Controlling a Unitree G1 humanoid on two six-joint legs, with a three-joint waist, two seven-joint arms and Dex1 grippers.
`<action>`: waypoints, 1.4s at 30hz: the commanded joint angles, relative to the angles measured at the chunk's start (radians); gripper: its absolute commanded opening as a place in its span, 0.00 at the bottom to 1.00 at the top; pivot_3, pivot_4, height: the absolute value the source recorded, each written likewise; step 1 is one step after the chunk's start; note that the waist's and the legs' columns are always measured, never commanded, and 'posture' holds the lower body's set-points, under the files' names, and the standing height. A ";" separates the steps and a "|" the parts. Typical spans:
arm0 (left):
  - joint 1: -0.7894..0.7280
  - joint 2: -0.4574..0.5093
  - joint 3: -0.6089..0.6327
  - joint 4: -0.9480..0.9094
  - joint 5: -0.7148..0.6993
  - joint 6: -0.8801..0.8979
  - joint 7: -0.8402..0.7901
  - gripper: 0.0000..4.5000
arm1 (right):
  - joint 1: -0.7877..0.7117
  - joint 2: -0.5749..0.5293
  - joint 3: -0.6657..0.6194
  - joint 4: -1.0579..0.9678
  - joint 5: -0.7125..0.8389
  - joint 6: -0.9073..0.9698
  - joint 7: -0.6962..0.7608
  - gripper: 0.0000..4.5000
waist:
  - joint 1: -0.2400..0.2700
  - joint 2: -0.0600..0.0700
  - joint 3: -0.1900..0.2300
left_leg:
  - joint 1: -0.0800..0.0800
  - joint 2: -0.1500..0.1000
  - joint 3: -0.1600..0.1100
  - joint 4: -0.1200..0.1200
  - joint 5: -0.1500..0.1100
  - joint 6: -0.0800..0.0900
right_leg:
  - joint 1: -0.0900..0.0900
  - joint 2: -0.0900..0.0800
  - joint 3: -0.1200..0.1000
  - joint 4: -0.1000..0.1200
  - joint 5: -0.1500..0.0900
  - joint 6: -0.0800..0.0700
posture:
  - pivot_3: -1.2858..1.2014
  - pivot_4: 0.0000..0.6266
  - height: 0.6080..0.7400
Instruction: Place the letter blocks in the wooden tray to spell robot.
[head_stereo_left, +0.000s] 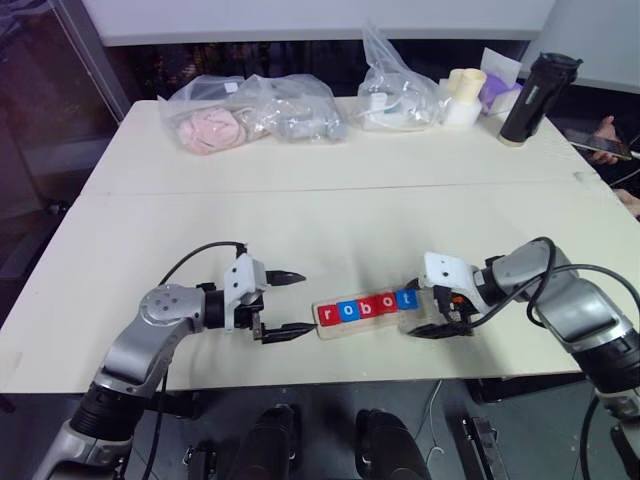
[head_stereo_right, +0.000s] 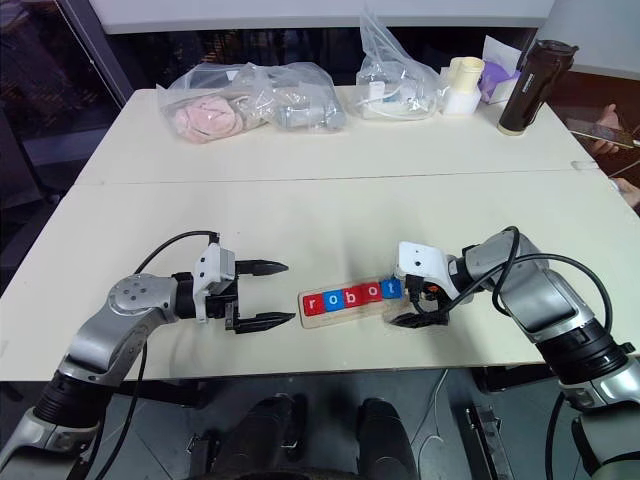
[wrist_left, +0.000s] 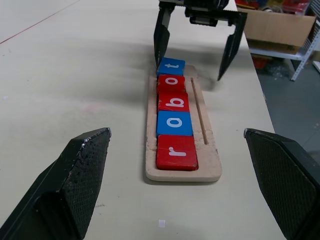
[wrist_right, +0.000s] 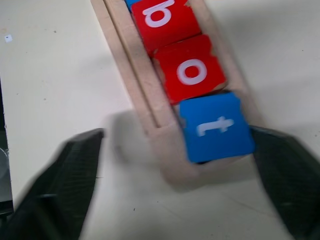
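Pale-wood tray (head_stereo_left: 362, 320) lies lengthwise between both grippers.
Letter blocks (wrist_left: 174, 115) spell robot; left gripper (head_stereo_left: 285, 304) and right gripper (wrist_left: 197, 49) both gape (wrist views show the tray's groove).

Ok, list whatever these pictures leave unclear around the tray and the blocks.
- Right wrist view: the wooden tray is cut off by the top edge, so the blocks past b are not seen.
- Eye views: whether the right end effector touches the t block is too small to tell.
- Plastic bags: crumpled film hides their contents.
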 joint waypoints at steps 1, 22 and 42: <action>-0.008 0.001 0.008 -0.010 0.004 -0.018 -0.002 1.00 | -0.032 -0.019 -0.039 -0.037 0.012 -0.001 0.004 1.00 | 0.000 0.000 0.000 | 0.000 0.000 0.000 0.000 0.000 0.000 | 0.000 0.000 0.000 0.000 0.000 0.000 | 0.52 0.24 0.98; -0.018 -0.008 0.003 -0.001 0.013 -0.023 -0.017 1.00 | -0.028 -0.020 -0.094 0.078 -0.035 -0.085 -0.118 1.00 | 0.000 0.000 0.000 | 0.000 0.000 0.000 0.000 0.000 0.000 | 0.000 0.000 0.000 0.000 0.000 0.000 | 0.52 0.24 0.98; -0.011 -0.001 0.006 -0.010 0.012 -0.013 -0.014 1.00 | -0.087 0.054 -0.070 0.160 -0.072 -0.142 -0.117 1.00 | -0.001 0.000 0.000 | 0.000 0.000 0.000 0.001 0.000 0.000 | 0.000 0.000 0.000 0.001 0.000 0.000 | 0.52 0.24 0.98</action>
